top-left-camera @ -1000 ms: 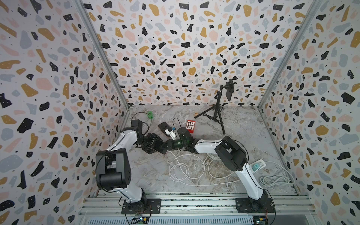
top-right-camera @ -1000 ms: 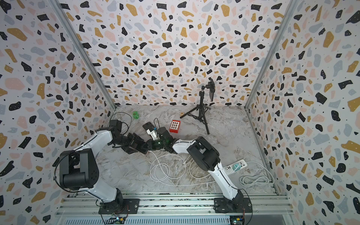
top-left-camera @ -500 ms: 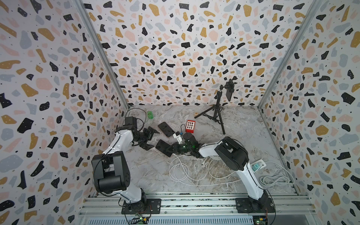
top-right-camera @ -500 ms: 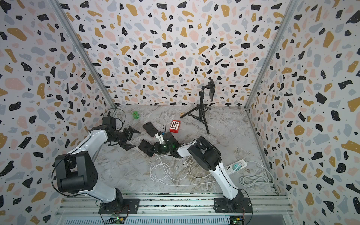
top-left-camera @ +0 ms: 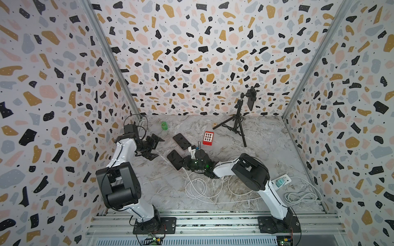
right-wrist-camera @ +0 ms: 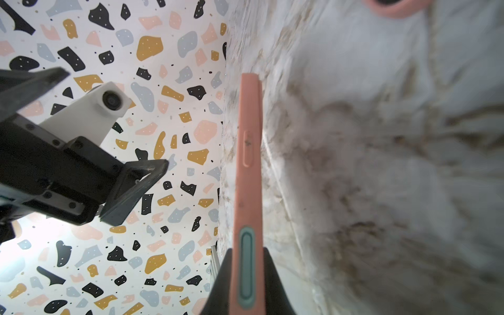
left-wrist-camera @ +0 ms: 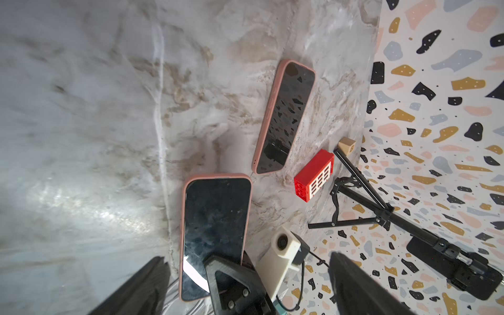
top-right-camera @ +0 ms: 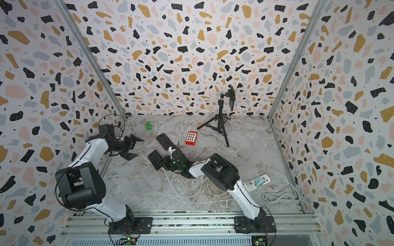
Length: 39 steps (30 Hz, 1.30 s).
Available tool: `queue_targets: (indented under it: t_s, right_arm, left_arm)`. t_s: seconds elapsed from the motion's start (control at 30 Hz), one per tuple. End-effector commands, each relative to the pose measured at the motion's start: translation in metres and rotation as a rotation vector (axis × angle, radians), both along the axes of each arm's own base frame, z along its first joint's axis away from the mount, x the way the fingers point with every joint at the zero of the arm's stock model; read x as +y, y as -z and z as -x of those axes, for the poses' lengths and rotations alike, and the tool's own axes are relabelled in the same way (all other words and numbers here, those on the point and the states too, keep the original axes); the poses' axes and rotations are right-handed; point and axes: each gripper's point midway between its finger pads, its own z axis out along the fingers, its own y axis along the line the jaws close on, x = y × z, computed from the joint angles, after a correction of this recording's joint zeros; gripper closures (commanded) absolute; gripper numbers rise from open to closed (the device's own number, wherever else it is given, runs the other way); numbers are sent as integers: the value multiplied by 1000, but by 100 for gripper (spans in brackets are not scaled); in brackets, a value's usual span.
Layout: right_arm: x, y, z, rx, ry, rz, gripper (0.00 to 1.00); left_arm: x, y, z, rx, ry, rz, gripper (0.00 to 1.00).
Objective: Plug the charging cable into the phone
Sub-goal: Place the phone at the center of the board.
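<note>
At table (top-left-camera: 266,149) centre, right tool (top-left-camera: 185,163) clamps phone (top-left-camera: 174,159).

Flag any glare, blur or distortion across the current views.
Left wrist: bright glare patch on the marble table, white glint on the near phone, terrazzo reflected in the far phone. Right wrist: marble smeared soft, the same near phone's pink edge fairly sharp, wall blown out in one patch. Both top views: evenly lit, sharp, wall posts splayed by the wide lens.
</note>
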Motion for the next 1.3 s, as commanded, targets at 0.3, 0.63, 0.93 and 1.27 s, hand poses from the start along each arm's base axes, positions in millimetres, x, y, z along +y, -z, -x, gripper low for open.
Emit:
queue_targets:
  t_s: [0.3, 0.63, 0.93, 1.27]
  right_arm:
    - [40, -9, 16, 14, -34, -83, 94]
    - [29, 20, 19, 42, -21, 25, 54]
    - [-20, 4, -2, -99, -8, 254, 32]
    - [-43, -18, -5, -189, -59, 428, 28]
  left_arm:
    - [33, 24, 16, 57, 0, -74, 4]
    - [38, 25, 15, 54, -3, -110, 4]
    - [48, 13, 13, -12, 18, -209, 0]
    - [48, 15, 12, -17, 47, -256, 0]
